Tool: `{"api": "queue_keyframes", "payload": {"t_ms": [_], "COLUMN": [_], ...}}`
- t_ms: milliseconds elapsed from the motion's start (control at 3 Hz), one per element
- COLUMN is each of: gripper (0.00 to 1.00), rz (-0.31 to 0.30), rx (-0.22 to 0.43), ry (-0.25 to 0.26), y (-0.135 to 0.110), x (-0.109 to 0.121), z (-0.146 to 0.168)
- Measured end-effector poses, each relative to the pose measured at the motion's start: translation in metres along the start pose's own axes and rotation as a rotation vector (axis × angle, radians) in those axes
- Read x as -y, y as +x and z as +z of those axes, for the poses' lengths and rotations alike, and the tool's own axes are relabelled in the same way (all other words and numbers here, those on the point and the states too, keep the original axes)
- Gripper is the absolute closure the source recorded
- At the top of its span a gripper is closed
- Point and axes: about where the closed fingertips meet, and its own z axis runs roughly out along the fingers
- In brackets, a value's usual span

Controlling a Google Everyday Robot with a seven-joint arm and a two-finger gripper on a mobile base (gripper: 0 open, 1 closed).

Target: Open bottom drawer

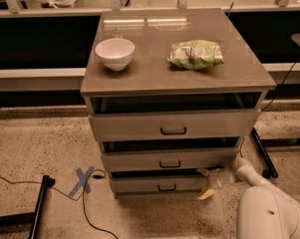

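Speckled floor (40,143), grey cabinet (154,76); the bottom drawer (139,185), lowest of three, looks barely ajar — my gripper (212,178) sits by its right end, whether clamped I cannot tell — most pulling remains.

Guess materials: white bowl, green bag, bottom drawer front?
white bowl: likely glazed ceramic or plastic; smooth, soft sheen.
green bag: thin plastic film, crinkled with glints.
bottom drawer front: matte grey laminate or painted metal, flat and even; its dark bar handle looks metal.
The gripper sits at the drawer's right end.
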Motion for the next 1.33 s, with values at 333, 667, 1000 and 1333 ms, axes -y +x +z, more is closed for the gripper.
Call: {"api": "queue_keyframes", "payload": {"t_ms": [333,667,1000,1333], "gripper": [0.24,0.26,0.35,0.39], "rz": [-0.003,-0.009,-0.011,-0.02], "rx": [-0.016,-0.03,-0.035,-0.038], "ry": [-0.017,-0.036,-0.059,-0.082], "y": [0.001,0.003,0.004,0.004], "x": [-0.005,-0.015,-0.025,-0.034], "z": [0.002,0.002,0.005,0.005]}}
